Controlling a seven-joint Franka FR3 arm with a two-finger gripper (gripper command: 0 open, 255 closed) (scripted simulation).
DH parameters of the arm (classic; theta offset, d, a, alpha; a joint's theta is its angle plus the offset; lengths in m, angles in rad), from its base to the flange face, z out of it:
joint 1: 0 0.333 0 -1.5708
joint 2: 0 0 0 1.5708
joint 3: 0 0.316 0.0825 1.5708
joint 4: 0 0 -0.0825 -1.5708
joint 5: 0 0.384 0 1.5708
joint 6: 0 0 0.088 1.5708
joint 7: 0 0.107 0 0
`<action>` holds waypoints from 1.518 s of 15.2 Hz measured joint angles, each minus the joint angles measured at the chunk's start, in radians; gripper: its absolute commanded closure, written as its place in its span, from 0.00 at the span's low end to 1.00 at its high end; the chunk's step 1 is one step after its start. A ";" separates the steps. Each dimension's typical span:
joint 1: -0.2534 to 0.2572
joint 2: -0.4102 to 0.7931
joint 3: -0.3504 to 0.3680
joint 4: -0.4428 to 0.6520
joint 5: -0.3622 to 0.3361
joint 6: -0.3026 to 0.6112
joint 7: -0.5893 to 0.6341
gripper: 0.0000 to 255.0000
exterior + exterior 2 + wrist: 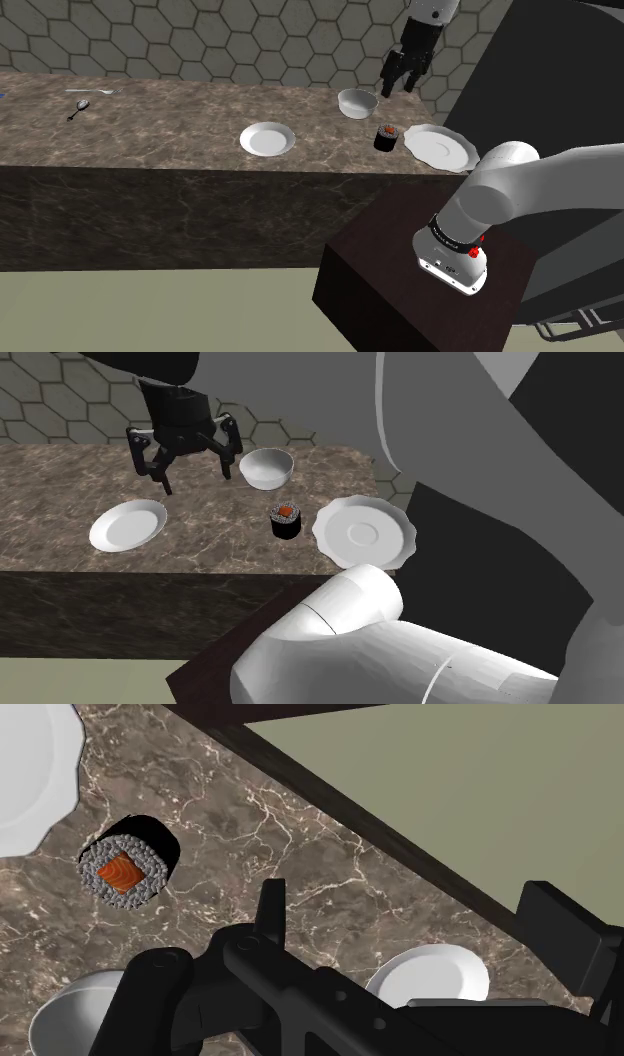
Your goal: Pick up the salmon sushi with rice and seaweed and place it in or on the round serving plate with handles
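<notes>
Nearest in shoulder view: dark box stand [375, 265] w/ the white arm [510, 185] rising off it. Past that is the brown marbled surface [150, 130].

Closest to the stand on it is a white scallop-rim plate [440, 146]. Just beside that, toward shoulder view's left, sits the sushi roll [386, 137]: dark seaweed wrap, rice ring, orange salmon centre facing up. It stands upright on the bare surface, on neither plate.

Further toward that view's left is a round white plate [267, 139], well apart from the sushi; no handles.

Behind the sushi, nearer the wall, is a white bowl [358, 102]. The pincer [399, 88] hangs above the surface just beside the bowl, fingers spread apart, empty, and apart from the sushi.

Far off at shoulder view's left end lie a spoon [78, 108] and a 2nd thin utensil [95, 91]. Back wall [200, 30] is grey hexagon tile.
</notes>
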 measured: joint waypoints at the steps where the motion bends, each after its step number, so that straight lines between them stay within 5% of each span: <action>1: 0.000 0.000 0.000 0.000 0.000 0.000 0.000 0.00; 11: -0.058 0.098 -0.100 -0.156 -0.144 0.215 -0.152 0.00; 23: -0.143 0.433 -0.247 -0.202 -0.328 0.579 -0.318 0.00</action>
